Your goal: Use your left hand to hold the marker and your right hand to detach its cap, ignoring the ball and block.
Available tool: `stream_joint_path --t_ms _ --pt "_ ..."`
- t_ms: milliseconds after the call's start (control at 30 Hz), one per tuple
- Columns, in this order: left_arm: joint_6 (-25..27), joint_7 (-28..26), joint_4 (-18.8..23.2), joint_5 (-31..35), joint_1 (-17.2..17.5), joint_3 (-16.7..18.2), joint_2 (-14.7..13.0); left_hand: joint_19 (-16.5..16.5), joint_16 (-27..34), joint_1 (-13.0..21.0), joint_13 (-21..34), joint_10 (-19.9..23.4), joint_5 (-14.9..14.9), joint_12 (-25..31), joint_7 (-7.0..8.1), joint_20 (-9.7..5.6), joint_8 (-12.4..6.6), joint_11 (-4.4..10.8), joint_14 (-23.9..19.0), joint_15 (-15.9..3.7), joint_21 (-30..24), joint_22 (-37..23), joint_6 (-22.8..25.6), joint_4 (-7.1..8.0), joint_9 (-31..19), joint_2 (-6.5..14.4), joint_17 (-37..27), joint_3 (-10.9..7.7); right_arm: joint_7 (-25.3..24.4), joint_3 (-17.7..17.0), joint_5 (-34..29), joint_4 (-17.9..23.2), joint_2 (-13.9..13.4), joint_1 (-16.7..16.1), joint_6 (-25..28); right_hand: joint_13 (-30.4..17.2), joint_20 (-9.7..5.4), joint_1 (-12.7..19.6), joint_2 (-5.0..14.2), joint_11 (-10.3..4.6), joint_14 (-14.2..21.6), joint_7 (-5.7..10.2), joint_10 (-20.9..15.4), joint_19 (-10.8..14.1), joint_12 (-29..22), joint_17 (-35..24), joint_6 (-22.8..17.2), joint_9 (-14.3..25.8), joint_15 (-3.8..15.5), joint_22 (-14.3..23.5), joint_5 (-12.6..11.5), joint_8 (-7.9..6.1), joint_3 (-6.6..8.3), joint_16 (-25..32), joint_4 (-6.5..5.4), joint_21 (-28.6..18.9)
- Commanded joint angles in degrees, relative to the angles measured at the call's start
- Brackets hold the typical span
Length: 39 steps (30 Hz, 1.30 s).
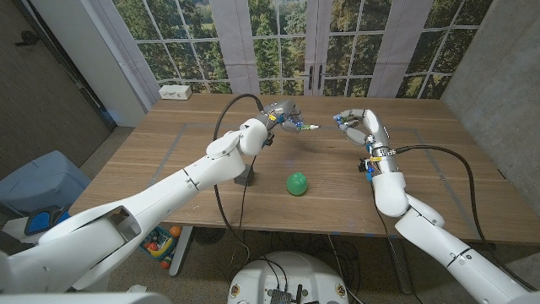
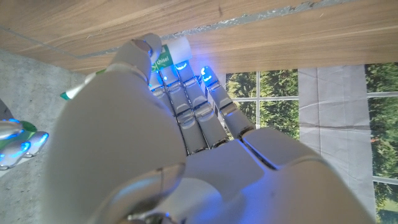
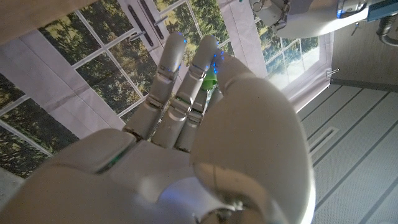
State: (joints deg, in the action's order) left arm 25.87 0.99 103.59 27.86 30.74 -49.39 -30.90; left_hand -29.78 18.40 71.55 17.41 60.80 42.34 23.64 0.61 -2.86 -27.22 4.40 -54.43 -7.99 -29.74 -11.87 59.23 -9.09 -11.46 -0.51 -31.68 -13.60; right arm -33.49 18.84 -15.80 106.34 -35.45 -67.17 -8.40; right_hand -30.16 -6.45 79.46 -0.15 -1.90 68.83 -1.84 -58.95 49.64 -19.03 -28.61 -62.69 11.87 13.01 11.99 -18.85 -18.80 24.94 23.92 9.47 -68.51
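My left hand [image 1: 281, 116] grips the slim white plastic marker [image 1: 305, 127] above the table's twelve o'clock, while my right hand [image 1: 359, 128] pinches its small green cap [image 3: 209, 81], light, stiff, probably slippery.

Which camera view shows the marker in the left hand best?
The head view: the marker juts from the left hand, its tip clear. The left wrist view shows its white labelled barrel behind fingers; the right wrist view shows something green, unclear.

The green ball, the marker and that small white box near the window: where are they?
green ball [image 1: 296, 183], head view, middle of its top face.
marker [image 2: 169, 57], left wrist view, white labelled barrel above the left robot hand [image 2: 155, 137].
white box [image 1: 175, 90], head view, its top.
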Motion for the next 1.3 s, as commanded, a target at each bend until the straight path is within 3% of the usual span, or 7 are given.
stream_joint_path --t_ms 33,533,1300 --pt "10.74 3.88 1.52 4.79 -1.97 -3.49 0.63 0.55 -0.6 -0.22 23.76 13.19 -0.73 -0.72 1.37 -4.61 0.51 7.06 0.33 -5.99 -0.57 -0.26 4.01 0.33 -15.03 2.07 0.23 -0.11 5.79 -0.13 2.22 6.66 -2.62 -0.69 15.03 -0.46 -5.88 -0.49 0.11 0.22 -0.36 -0.06 -0.02 0.01 0.2 -0.3 -0.03 0.43 0.01 -0.19 -0.32 -0.02 0.2 -0.23 -0.06 -0.11" --pt "19.35 7.35 0.94 12.41 -4.42 -8.98 0.93 2.74 -1.64 0.12 23.21 13.11 -1.98 -1.87 1.31 -2.97 1.25 7.03 0.31 -5.98 -0.43 0.26 3.88 0.09 -14.59 2.64 1.09 0.44 9.59 3.7 3.18 7.58 -5.46 3.81 27.34 -1.08 -5.97 -0.57 0.5 0.16 -0.73 -0.02 -0.07 -0.33 0.53 -1.07 0.03 0.81 0.02 -1.01 -0.06 0.16 0.38 -0.02 -0.07 -0.3" --pt "24.74 13.56 -0.96 15.3 -7.43 -13.07 1.08 4.41 -3.07 0.61 22.0 13.24 -3.75 -3.45 1.17 -2.18 2.46 7.03 1.08 -5.98 0.12 0.94 4.59 -0.1 -13.12 3.06 2.22 1.06 18.35 13.81 3.2 8.42 -8.66 14.36 47.63 -1.77 -5.95 -0.81 0.83 -0.18 -1.12 0.11 -0.07 -0.65 1.11 -2.13 0.19 1.06 -0.03 -1.5 0.37 0.57 0.48 0.29 -0.1 -0.74"
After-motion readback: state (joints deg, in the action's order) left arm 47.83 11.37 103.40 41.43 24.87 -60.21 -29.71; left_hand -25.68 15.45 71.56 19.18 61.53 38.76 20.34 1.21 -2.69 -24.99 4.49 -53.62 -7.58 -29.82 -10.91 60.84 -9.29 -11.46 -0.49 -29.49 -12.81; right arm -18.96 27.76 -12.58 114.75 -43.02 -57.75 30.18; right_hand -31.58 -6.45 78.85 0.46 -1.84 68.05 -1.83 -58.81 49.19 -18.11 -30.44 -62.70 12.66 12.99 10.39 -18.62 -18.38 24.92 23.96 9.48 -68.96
